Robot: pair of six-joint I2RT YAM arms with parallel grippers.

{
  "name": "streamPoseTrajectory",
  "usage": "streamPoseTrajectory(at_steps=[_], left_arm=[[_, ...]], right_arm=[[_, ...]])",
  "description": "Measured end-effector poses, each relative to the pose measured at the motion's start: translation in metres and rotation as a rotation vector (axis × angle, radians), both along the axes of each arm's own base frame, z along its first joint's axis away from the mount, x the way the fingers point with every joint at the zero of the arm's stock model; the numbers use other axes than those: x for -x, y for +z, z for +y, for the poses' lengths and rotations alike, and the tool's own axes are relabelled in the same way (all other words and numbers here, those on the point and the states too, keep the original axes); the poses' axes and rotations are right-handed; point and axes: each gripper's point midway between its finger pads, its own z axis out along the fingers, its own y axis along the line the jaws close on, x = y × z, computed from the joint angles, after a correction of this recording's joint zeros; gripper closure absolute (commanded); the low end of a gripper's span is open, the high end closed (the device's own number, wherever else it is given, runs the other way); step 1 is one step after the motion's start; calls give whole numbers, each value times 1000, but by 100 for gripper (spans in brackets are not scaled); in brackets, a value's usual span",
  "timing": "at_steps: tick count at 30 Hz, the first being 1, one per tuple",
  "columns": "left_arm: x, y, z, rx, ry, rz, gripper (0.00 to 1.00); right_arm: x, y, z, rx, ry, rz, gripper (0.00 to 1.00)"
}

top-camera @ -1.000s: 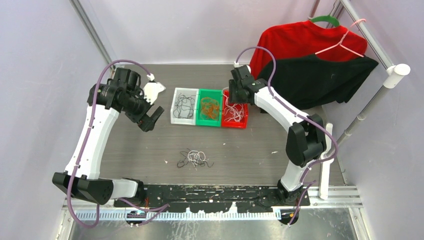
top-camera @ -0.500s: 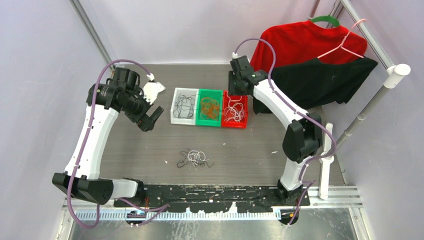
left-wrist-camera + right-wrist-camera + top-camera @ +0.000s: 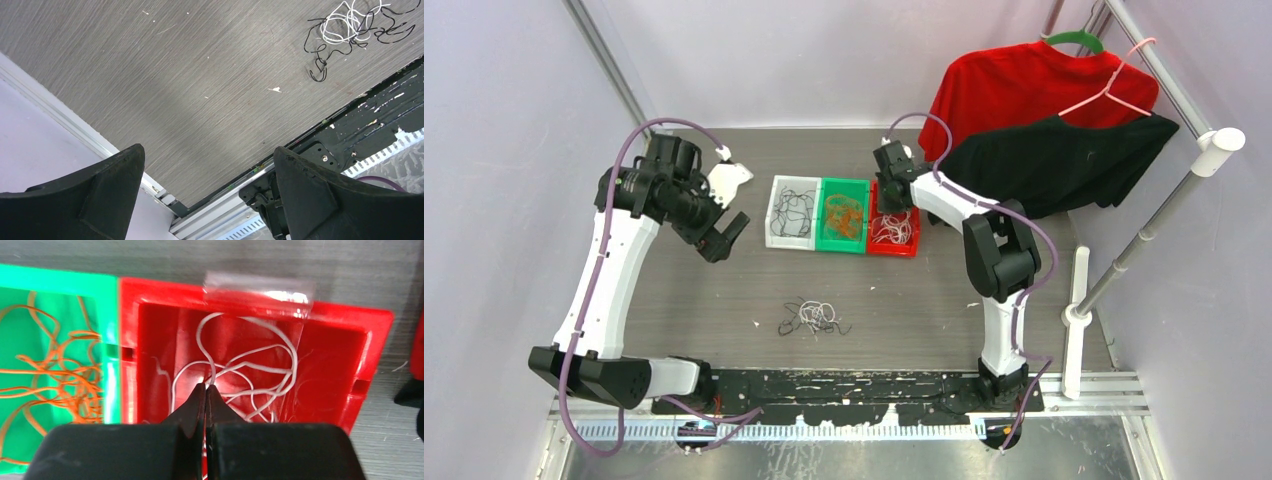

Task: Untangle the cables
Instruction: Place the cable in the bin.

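a white plastic bin (image 3: 794, 181) holds thin black cords (image 3: 792, 212). the green plastic bin (image 3: 844, 183) holds thin orange cords (image 3: 75, 375), and the red plastic bin (image 3: 370, 340) thin white cords (image 3: 891, 232). a loose black-and-white cord tangle (image 3: 814, 316) lies on the grey, finely streaked table top (image 3: 904, 290). a red shirt (image 3: 1024, 85) and a black shirt (image 3: 1064, 160) hang from a green hanger (image 3: 1072, 40) and a pink hanger (image 3: 1114, 85).

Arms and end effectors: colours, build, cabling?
Left arm and right arm: white links, black joints and bases. A thick mauve hose loops along each. Left end effector and right end effector: two matte black wedge-shaped fingers. No markings visible.
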Motion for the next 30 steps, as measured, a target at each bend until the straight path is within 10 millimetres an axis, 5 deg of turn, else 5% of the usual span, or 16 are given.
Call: streamPoseTrajectory(at_steps=[7, 16, 20, 25, 30], left_arm=[[-1, 0, 1, 4, 4, -3, 0], [-2, 0, 4, 18, 26, 0, 1], [-2, -3, 10, 30, 52, -5, 1], [2, 0, 16, 46, 86, -31, 1], [-4, 5, 25, 90, 151, -60, 1]], right_arm=[[15, -27, -11, 28, -11, 46, 99], [-14, 30, 2, -33, -10, -85, 95], [-16, 28, 3, -44, -16, -105, 91], [8, -7, -7, 6, -16, -22, 74], [11, 10, -6, 1, 0, -49, 48]])
